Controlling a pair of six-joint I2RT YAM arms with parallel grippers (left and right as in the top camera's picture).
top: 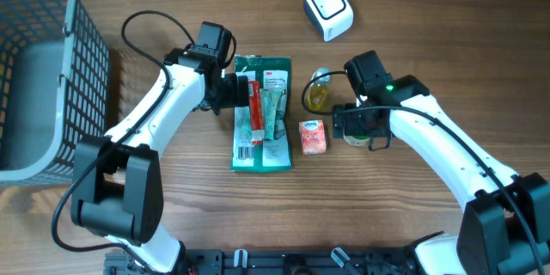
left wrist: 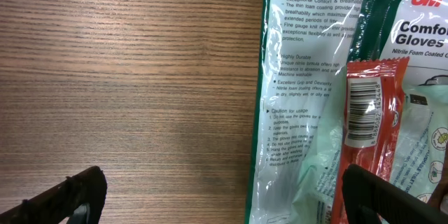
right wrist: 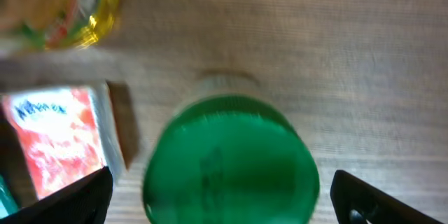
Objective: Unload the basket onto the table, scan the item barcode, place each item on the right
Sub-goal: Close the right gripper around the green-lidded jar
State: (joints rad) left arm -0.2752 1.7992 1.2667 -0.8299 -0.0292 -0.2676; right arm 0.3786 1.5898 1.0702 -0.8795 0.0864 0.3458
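the left tool (left wrist: 224, 206) hangs released over the left edge of the glove pack (left wrist: 315, 98), its jaws spread wide: one finger (left wrist: 66, 197) is above bare tabletop (left wrist: 126, 77) and the other is above the red packet (left wrist: 374, 133). the red packet lies on top of the glove pack, and its barcode (left wrist: 364, 112) faces up, a white label with black bars, plain in the left wrist view. from overhead the left tool (top: 232, 92) sits at the pack's left side, near its far end, and the red packet (top: 255, 112) runs lengthwise down the glove pack (top: 262, 116). the right tool (right wrist: 224, 206) is released too, jaws wide, with the green lid of the jar (right wrist: 231, 157) between the fingers (right wrist: 70, 199) and a gap showing on each side, so nothing is grasped. the jar (top: 354, 140) stands upright on the tabletop, partly under the right tool (top: 359, 129). just beside the jar is a pink carton (top: 313, 137), and a yellow bottle (top: 320, 92) lies near both, a little farther back. the scanner (top: 328, 9), a white box, stands at the far edge, well apart from both tools. a grey basket (top: 86, 69) fills the left side.
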